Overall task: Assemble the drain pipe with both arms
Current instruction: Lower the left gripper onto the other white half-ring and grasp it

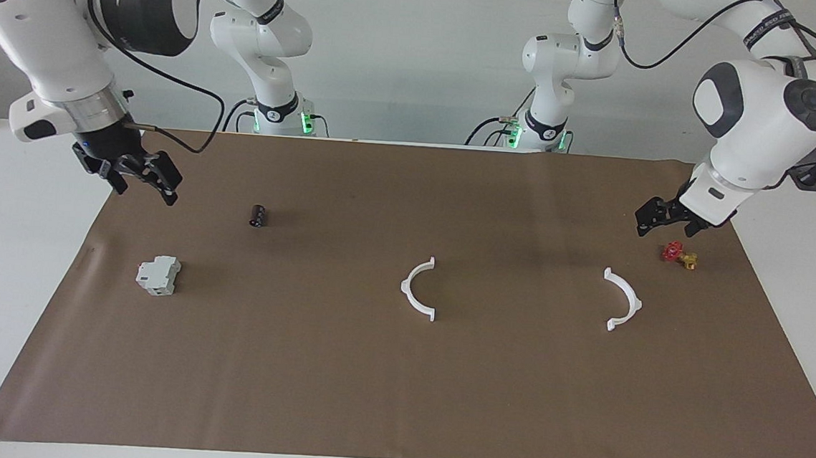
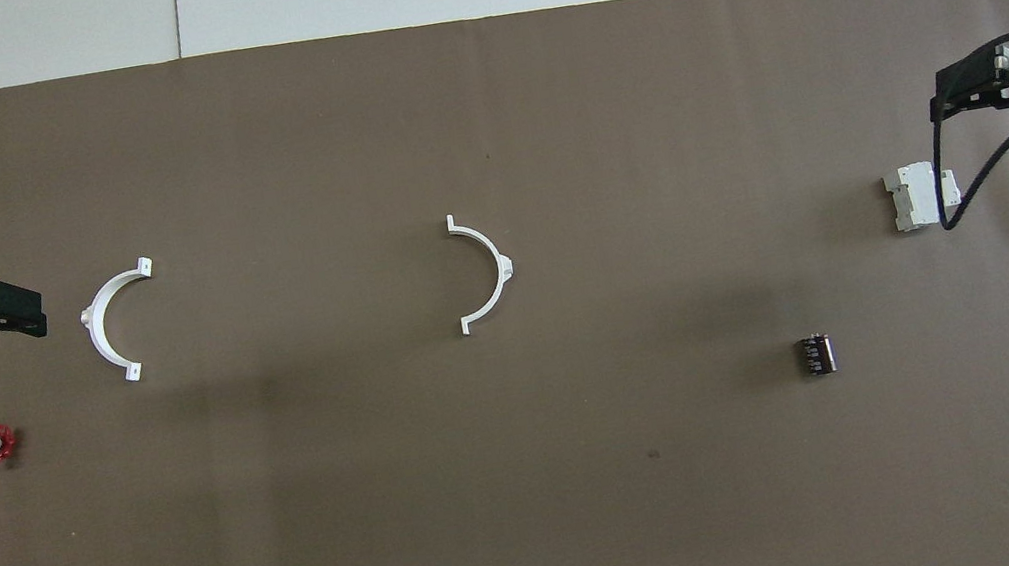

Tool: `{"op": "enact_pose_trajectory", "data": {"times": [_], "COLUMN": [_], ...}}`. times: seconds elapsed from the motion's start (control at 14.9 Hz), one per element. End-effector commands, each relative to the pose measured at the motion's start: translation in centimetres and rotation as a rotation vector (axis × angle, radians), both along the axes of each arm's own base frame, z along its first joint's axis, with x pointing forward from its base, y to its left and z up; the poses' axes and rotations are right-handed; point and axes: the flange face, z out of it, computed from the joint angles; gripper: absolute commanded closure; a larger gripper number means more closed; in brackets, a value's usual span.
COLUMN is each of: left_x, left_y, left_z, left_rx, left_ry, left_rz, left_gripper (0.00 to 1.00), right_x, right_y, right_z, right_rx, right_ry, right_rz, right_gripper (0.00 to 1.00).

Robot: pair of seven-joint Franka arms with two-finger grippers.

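No legible txt on half-rings [image 1: 419, 289].

Both arms are glossy white with rounded dark grey joint caps. The right arm [image 1: 49, 24] trails a loose black cable; the left arm [image 1: 753, 117] also carries one. Green lights glow at both bases. Grippers are black.
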Motion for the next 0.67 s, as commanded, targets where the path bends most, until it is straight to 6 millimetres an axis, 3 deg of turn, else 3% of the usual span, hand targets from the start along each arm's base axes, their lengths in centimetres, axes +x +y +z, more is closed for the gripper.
{"op": "enact_pose_trajectory", "data": {"times": [0.0,0.2,0.61], "left_x": [0.8,1.5,1.4], "left_y": [0.8,2.0,2.5], "left_z": [-2.6,-5.7,-10.7], "left_rx": [0.020,0.023,0.022], "left_ry": [-0.037,-0.077,-0.186], "left_rz": [0.012,0.026,0.028], "left_gripper": [0.00,0.00,0.00], "right_x": [-2.0,-3.2,-3.7], "right_y": [-2.3,-2.2,-1.0], "right_z": [1.6,3.9,2.8], "right_rx": [0.013,0.015,0.014], "right_ry": [0.019,0.065,0.070], "right_rz": [0.046,0.060,0.132], "right_gripper": [0.00,0.00,0.00]}}
